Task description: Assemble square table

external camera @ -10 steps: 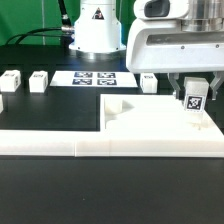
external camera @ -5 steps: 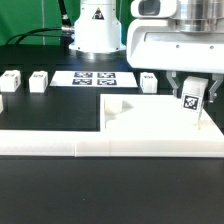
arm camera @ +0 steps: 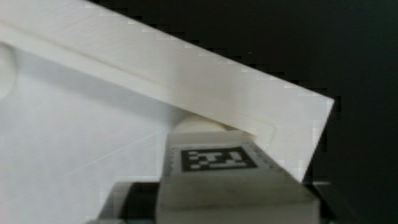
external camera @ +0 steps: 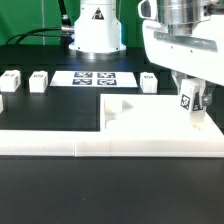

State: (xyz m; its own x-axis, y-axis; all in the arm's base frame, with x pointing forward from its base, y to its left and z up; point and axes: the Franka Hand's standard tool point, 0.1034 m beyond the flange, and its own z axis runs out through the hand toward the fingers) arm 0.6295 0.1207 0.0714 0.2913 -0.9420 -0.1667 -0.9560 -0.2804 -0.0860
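Note:
The white square slab (external camera: 150,118) lies flat at the exterior view's right, inside the border rail. My gripper (external camera: 192,94) is shut on a white leg post (external camera: 190,106) with a tag, standing upright on the slab's near right corner. In the wrist view the tagged post (arm camera: 217,158) sits between my fingers over the slab's corner (arm camera: 267,105). Three more leg posts stand on the table: two at the left (external camera: 10,80) (external camera: 38,80) and one behind the slab (external camera: 148,82).
The long low white border rail (external camera: 60,145) runs along the front and bounds the slab. The marker board (external camera: 95,77) lies flat at the back middle. The robot's white base (external camera: 95,30) stands behind it.
The hand has turned about the post. The post stays on the slab's near right corner.

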